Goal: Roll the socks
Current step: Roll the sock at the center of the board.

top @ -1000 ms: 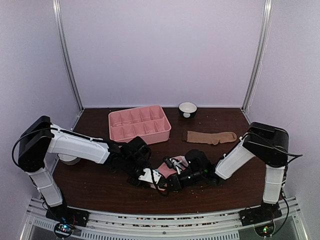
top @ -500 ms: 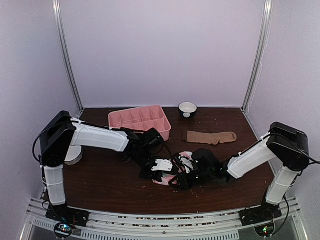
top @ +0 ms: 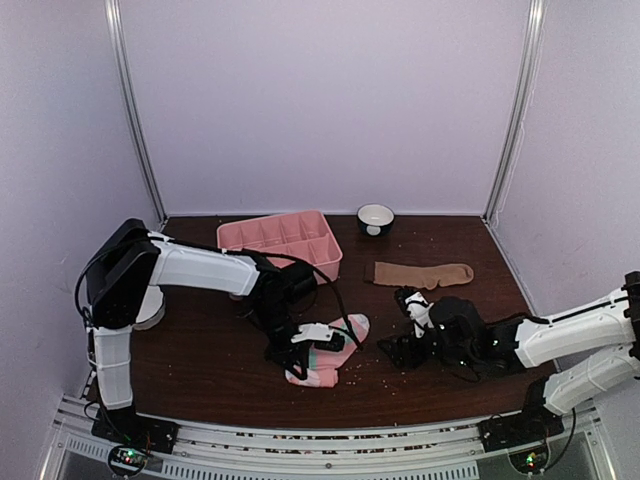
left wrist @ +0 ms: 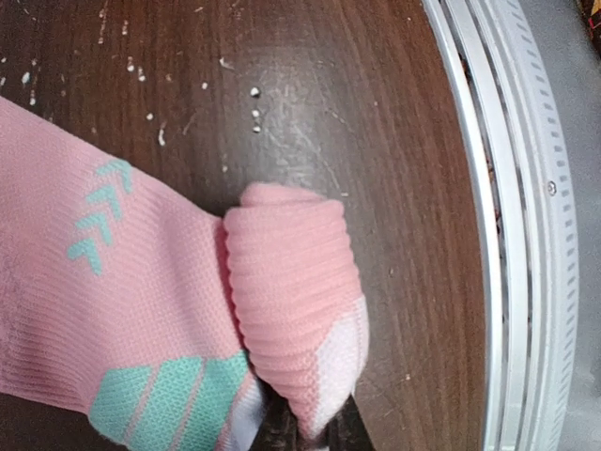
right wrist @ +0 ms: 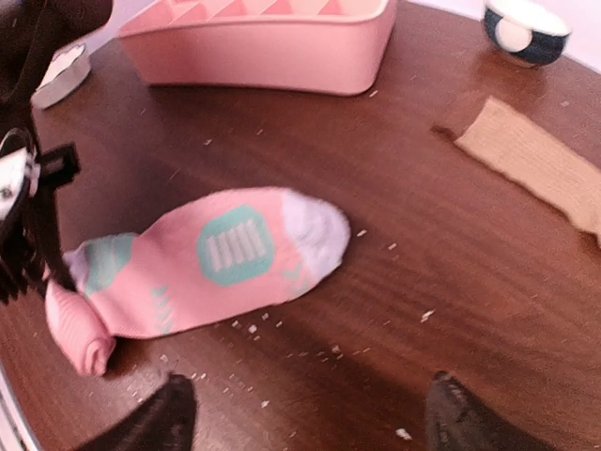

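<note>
The left claw is pinching the rolled cuff end of the pink sock, its jaws closed tight on the fabric. The sock is lying on the surface near the front edge. The right claw is hanging wide open just right of it, gripping nothing. The tan sock is lying flat farther back, well apart.
</note>
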{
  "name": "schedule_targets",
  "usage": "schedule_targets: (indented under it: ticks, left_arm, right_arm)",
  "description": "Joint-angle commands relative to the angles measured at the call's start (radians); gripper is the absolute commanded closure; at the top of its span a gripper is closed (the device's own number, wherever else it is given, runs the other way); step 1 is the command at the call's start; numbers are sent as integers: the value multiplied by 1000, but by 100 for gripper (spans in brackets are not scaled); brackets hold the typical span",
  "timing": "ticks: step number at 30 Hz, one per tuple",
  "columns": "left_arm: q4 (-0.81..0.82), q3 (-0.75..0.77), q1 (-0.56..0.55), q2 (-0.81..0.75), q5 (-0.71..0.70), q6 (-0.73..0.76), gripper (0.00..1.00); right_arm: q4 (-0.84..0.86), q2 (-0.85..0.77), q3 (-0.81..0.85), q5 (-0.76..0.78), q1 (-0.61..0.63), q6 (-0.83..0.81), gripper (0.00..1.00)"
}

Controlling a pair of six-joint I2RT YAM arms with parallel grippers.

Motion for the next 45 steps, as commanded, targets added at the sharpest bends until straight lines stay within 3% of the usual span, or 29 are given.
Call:
schedule_targets:
  ticks: [1, 3, 6, 9, 14, 18, 30, 38, 45]
  left_arm:
    - [-112, -32, -2, 88, -40, -46, 100]
    - [-112, -15, 3, 111, -35, -57, 100]
    - [-138, 26, 17, 143, -6, -66, 100]
    - [-174, 62, 45, 172, 40, -64, 100]
    - [-226, 126, 77, 264, 32, -47, 100]
    - [-243, 166, 84, 310, 16, -63, 100]
    - [-254, 206, 84, 352, -29, -95, 100]
    - [-258, 208, 84, 353, -22, -86, 100]
    - [-279, 207, 84, 345, 20, -43, 94]
  right_arm:
    - [-54, -30, 20, 345, -1, 19, 0]
    - [-46, -40, 10, 281, -29, 53, 0]
    - [180, -94, -115, 219, -39, 44, 0]
    - [168, -80, -117, 187, -4, -49, 0]
    - [256, 17, -146, 187, 217, -250, 0]
    - [301, 175, -65, 184, 342, -354, 1]
    - [204, 510, 308, 80, 395, -654, 30]
    - [93, 590, 381, 69, 378, -702, 52]
    - [98, 624, 358, 67, 356, -658, 60]
